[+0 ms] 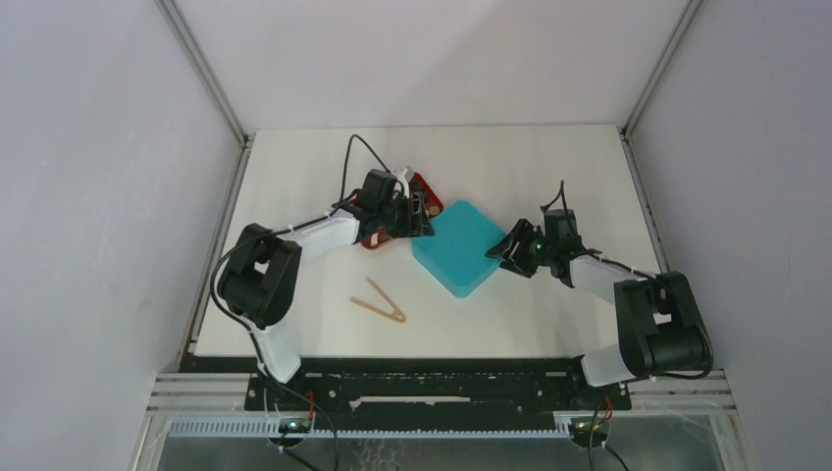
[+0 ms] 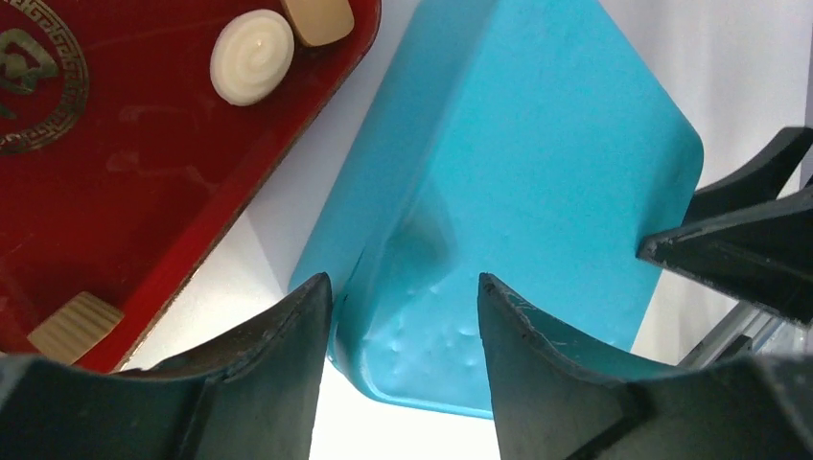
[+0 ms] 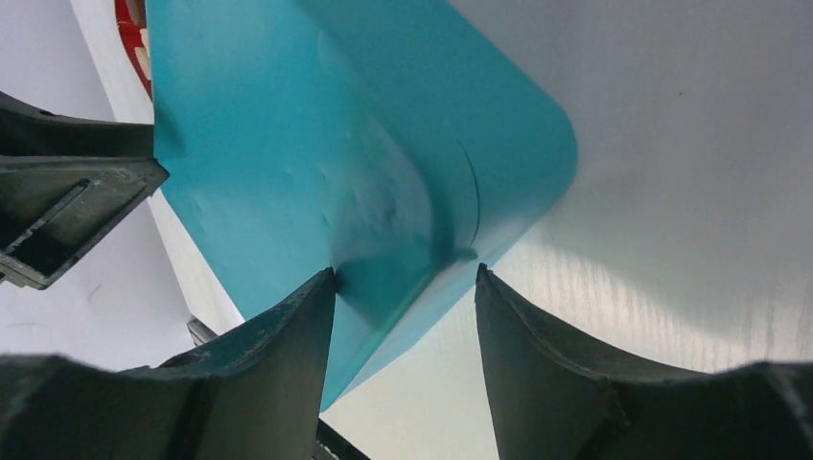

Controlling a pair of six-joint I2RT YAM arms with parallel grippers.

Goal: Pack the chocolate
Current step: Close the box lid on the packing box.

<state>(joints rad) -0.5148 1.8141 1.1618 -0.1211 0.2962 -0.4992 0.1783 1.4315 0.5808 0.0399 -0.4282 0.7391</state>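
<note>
From above, you have the closed teal square box (image 1: pixel 459 247) lying cornerwise in the middle of the white table (image 1: pixel 294 186). A glossy red tray (image 1: pixel 428 196) sits just beside its left corner, mostly hidden under the left gripper (image 1: pixel 424 224). The right gripper (image 1: pixel 497 253) meets the box's right corner. Tan wooden V-shaped tongs (image 1: pixel 379 301) lie near the left arm, apart from the box.

In your left wrist view, the jaws stand partly apart astride a box corner, clamped on nothing. The chocolate (image 2: pixel 252 56) sits in the red tray: a cream-white round disc, a tan piece at the top edge and a ridged tan piece lower left.

In your right wrist view, the jaws likewise stand partly apart across the opposite corner, holding nothing. One fingertip (image 3: pixel 316 297) overlaps the box, and you cannot tell whether it touches
</note>
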